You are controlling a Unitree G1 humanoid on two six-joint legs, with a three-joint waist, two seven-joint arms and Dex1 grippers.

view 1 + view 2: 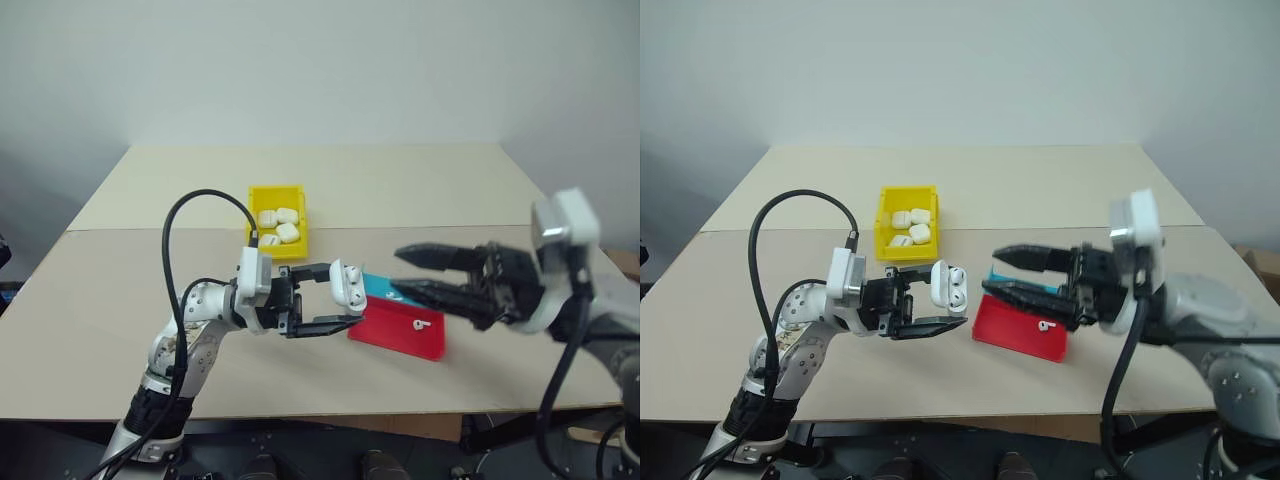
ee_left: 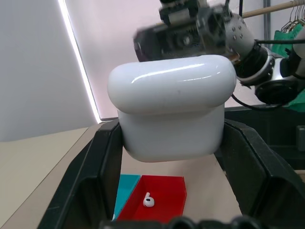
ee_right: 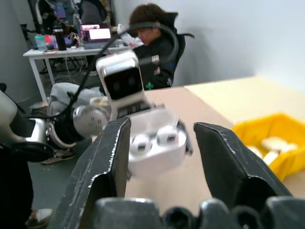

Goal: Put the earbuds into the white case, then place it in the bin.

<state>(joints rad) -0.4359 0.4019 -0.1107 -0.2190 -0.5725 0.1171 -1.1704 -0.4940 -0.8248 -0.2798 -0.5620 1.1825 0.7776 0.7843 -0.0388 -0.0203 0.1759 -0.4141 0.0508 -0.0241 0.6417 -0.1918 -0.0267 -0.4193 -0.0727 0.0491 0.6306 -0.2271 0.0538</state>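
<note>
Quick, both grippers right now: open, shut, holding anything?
Left gripper: shut on the white case, lid open, held above the table.
Right gripper: open, holding nothing, pointing at the case.

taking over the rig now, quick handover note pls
Left gripper: shut on the case, lid open, held above the table.
Right gripper: open, empty, level with the case and apart from it.
Buds: two look seated in the case; one earbud lies on the red tray.
Bin: behind, holds several white cases.
Left: close the lid, drop the case in the bin.
</note>
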